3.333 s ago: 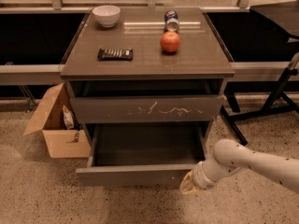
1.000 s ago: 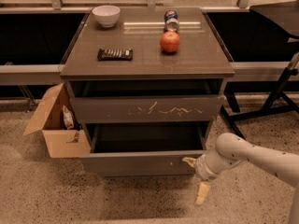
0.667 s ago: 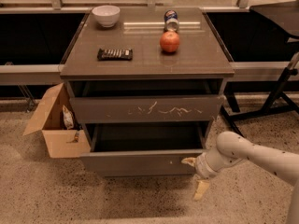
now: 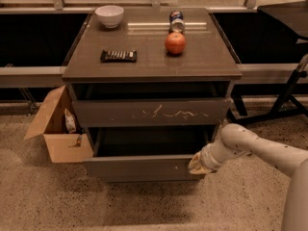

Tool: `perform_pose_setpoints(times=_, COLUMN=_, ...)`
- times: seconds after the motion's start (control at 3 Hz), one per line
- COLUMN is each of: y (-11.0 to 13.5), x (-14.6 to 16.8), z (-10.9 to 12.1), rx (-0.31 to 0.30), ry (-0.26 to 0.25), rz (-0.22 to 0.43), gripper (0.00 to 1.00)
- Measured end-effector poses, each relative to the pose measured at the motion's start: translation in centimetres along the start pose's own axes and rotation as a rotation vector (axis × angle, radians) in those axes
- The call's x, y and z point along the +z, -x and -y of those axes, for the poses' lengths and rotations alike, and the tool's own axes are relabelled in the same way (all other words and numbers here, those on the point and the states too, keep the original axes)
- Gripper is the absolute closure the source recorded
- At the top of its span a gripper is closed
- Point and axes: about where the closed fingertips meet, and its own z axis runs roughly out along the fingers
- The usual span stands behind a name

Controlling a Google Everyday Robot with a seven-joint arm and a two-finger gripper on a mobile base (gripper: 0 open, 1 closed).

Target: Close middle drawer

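Observation:
The middle drawer (image 4: 139, 168) is a wide, shallow dark grey drawer low in the cabinet (image 4: 154, 66), with a tiny pale speck right of centre on its flat front. It stands partly pulled out, and its dark inside shows above the front. My gripper (image 4: 196, 165) is at the right end of that front, against it or very close to it. The white arm (image 4: 255, 148) reaches in from the right. Above it is the taller drawer front with white scratch marks (image 4: 151, 112), also slightly out.
On the cabinet top lie a white bowl (image 4: 109, 16), a can (image 4: 176, 19), a red apple (image 4: 175, 43) and a dark snack bar (image 4: 118, 56). An open cardboard box (image 4: 60, 131) stands on the floor at the left. Black stand legs (image 4: 288, 97) are at the right.
The middle drawer has slid well back into the cabinet since the earliest frame. My gripper has moved level from beside the drawer's lower right corner onto the right end of its front.

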Motion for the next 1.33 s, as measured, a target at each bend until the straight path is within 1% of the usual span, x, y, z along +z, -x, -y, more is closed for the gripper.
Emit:
perform_pose_setpoints(times=0.33, y=-1.4, x=0.4, z=3.0, rx=0.026, ry=-0.058, rz=-0.061, gripper=0.59)
perform_pose_setpoints(times=0.67, y=-2.2, x=0.5, z=4.7, rx=0.046, ry=-0.111, rz=-0.085, gripper=0.34)
perform_pose_setpoints(times=1.0, y=-2.5, x=0.3, z=5.7, rx=0.054, ry=-0.146, rz=-0.081, gripper=0.12)
perform_pose_setpoints(times=1.33, y=-1.5, x=-0.8, z=5.1, rx=0.027, ry=-0.165, rz=-0.046, gripper=0.0)
